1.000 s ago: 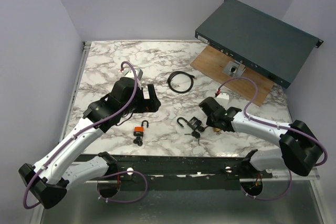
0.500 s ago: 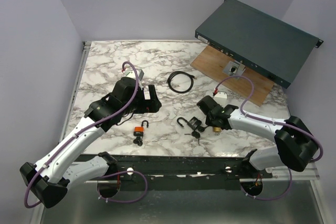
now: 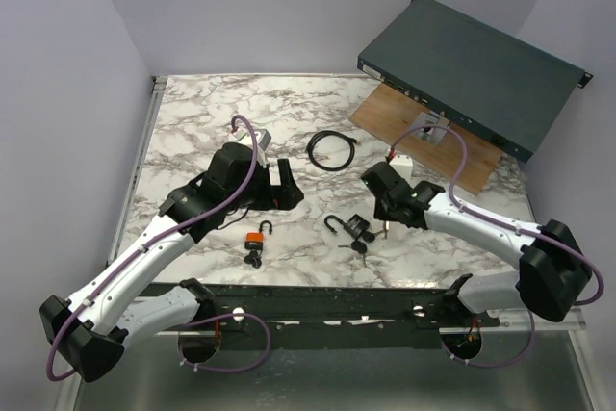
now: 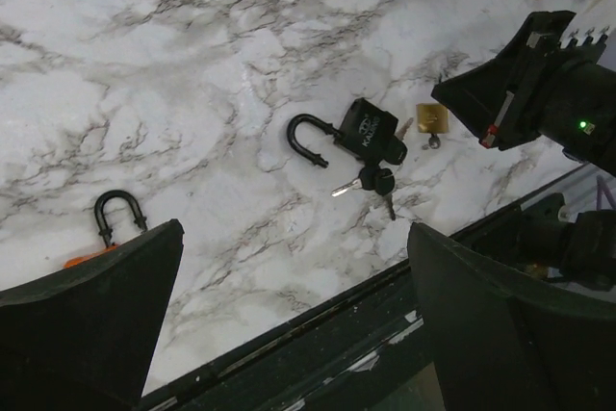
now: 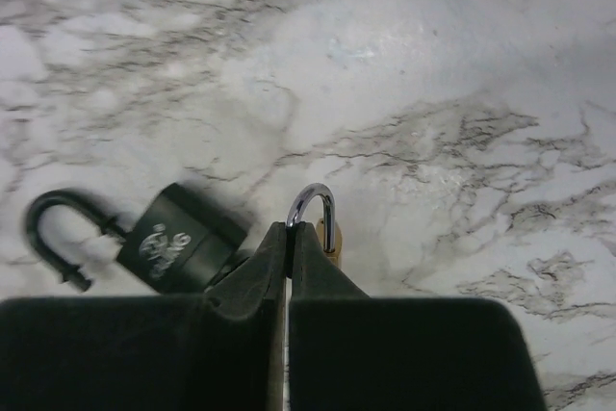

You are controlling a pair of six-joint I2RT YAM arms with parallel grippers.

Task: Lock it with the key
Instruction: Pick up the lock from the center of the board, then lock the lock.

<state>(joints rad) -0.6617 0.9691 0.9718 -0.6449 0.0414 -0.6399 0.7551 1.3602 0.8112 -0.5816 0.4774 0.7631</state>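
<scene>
- Firstly, the right arm reaches forward and inward over the marble table [image 3: 192, 122], and its wrist is bent so that the right claw [image 5: 289, 234] points down at the surface.
- Its two fingers [image 5: 241, 286] are pressed together, with only a thin line between them (nothing wide is pinched).
- A small brass padlock [image 4: 431, 118] with a silver shackle shows just past these fingertips, slightly to their right. Whether the tips touch it I cannot tell.
- The black padlock [image 4: 371, 132] lies flat, very near the right claw on its left side, with the shackle swung open and pointing away from the claw.
- A bunch of keys [image 4: 373, 181] rests at the bottom end of the black padlock, left of the right claw and more toward the arm bases. If one key sits in the keyhole I cannot tell.
- The left arm stretches diagonally from its base to the middle of the table. The left claw [image 4: 295, 238] hovers above the surface with its fingers spread wide, holding nothing.
- Seen from the left wrist, the black padlock and the keys are ahead of the left claw, a little toward its right finger, and apart from it.
- An orange padlock [image 3: 256, 237] lies near the left claw, on the side toward the arm bases, with its shackle open (the left finger partly hides it in the wrist view).
</scene>
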